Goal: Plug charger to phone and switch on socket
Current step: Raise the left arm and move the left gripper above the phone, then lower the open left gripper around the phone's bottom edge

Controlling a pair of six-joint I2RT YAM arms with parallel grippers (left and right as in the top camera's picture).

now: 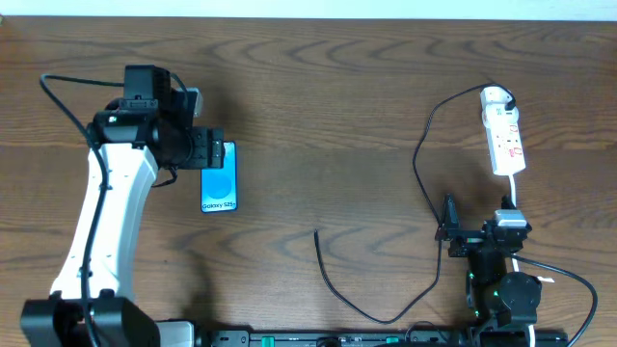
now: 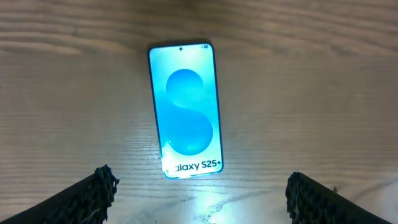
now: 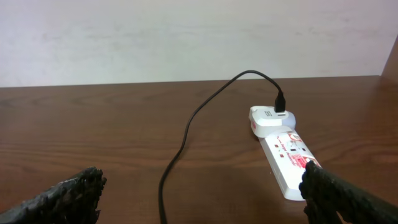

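The phone [image 1: 219, 180] lies flat at the left, blue screen up; in the left wrist view [image 2: 186, 112] it lies ahead of and between the fingers. My left gripper [image 1: 208, 152] [image 2: 199, 196] is open and empty over the phone's far end. The socket [image 1: 503, 132] [image 3: 287, 157] is a white strip at the far right. The charger's black cable [image 1: 424, 164] [image 3: 186, 134] runs from a white adapter [image 3: 271, 118] at the strip's far end and loops to a free tip [image 1: 317, 233] mid-table. My right gripper [image 1: 479, 231] [image 3: 199, 196] is open and empty, just short of the strip, with the cable on the table to its left.
The strip's thick white cord [image 1: 515, 196] runs toward my right arm and on under it to the front edge. The charger cable loops near the front edge [image 1: 386, 318]. A pale wall stands behind the table [image 3: 186, 37].
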